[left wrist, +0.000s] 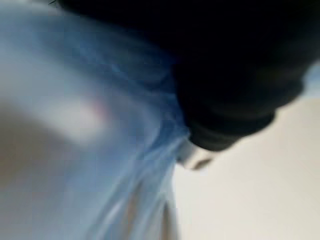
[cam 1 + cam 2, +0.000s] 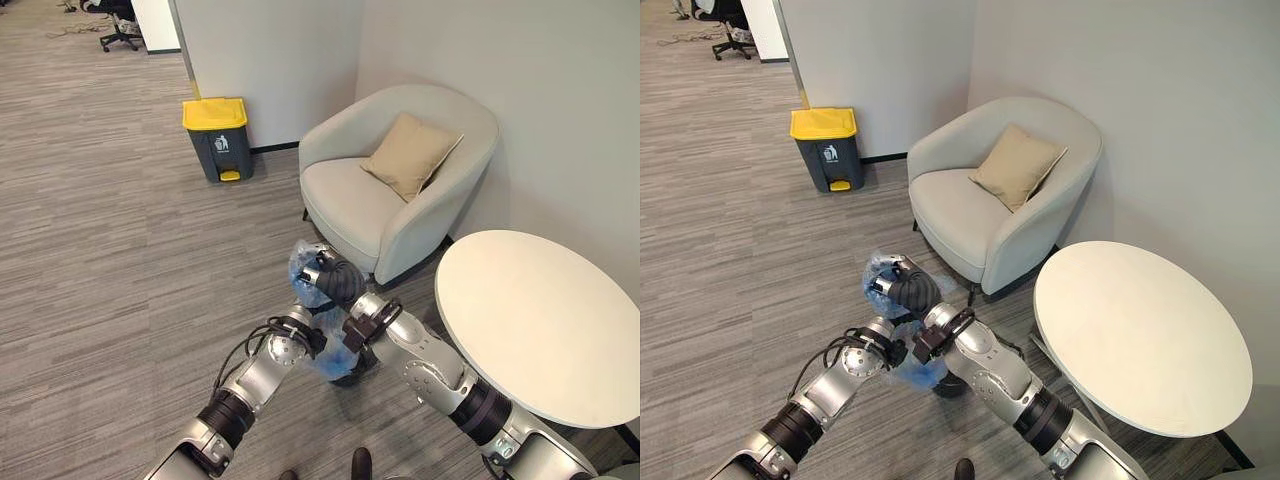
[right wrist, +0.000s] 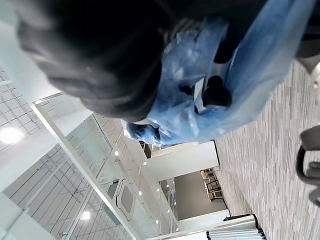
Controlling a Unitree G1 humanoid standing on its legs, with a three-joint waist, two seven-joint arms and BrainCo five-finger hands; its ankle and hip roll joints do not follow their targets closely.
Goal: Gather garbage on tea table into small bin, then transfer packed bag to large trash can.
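Both hands meet low over the carpet beside the round table (image 2: 540,320), on a translucent blue plastic bag (image 2: 310,272). The right hand (image 2: 335,280), under its dark ribbed cover, appears curled into the bag's bunched upper part; its fingers are largely wrapped in film, so the clamp is judged, not plainly seen. The left hand (image 2: 305,335) lies against the bag's lower side, and whether its fingers are apart or together cannot be told. The bag is thin, crinkled and limp, with pale scraps showing through it; a dark small bin (image 2: 350,375) seems to sit beneath. Risks: the slick film may slip from a shallow hold, tear where it is bunched, or spill through an unclosed mouth on the way to the grey, yellow-lidded trash can (image 2: 218,138), which stands well apart by the wall. The upholstered armchair (image 2: 395,185), bearing a tan cushion (image 2: 410,152), stands close by.
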